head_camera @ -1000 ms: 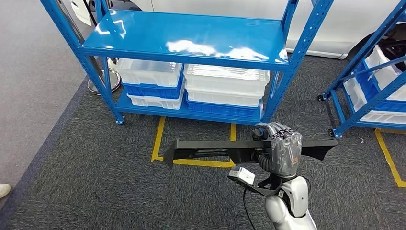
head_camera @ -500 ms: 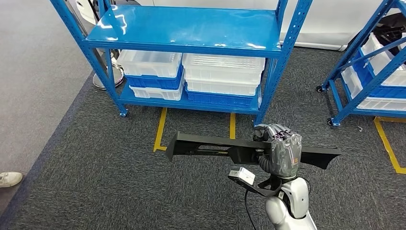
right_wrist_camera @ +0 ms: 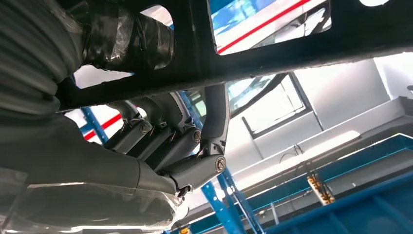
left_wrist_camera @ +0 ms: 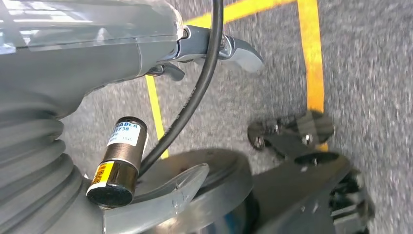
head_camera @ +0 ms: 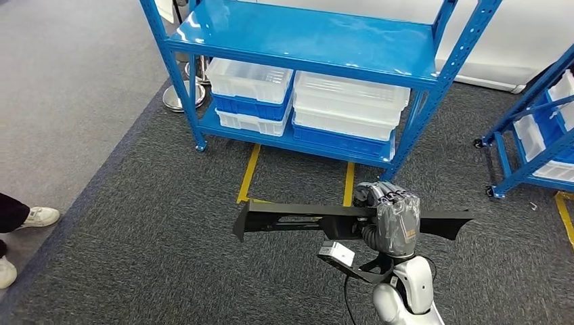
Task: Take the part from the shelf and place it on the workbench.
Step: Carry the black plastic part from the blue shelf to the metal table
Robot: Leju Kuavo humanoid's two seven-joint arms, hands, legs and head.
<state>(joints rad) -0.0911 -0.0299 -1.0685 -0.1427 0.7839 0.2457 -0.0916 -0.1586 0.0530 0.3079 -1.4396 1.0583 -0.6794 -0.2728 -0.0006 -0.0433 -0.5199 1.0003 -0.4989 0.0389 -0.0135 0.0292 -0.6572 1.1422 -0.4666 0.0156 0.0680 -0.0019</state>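
My right hand [head_camera: 394, 218] grips a long black part [head_camera: 291, 218] near its right end and holds it level, low in front of me above the carpet. The part's left end reaches out free, and its pointed right tip sticks out past the hand. In the right wrist view the dark fingers [right_wrist_camera: 165, 131] curl around the part's open black frame [right_wrist_camera: 292, 44]. The blue shelf [head_camera: 304, 37] stands ahead with its upper board bare. My left hand [left_wrist_camera: 122, 48] hangs over the carpet; its fingers are open.
White and blue bins [head_camera: 345, 108] fill the shelf's lower board. A second blue shelf [head_camera: 535, 128] with bins stands at the right. Yellow floor tape [head_camera: 247, 176] runs from the shelf's foot. A person's shoes [head_camera: 34, 218] are at the left edge.
The camera has moved: the shelf has shifted right in the picture, and more of a person's feet has come into view on the left. The part stays in my right hand.
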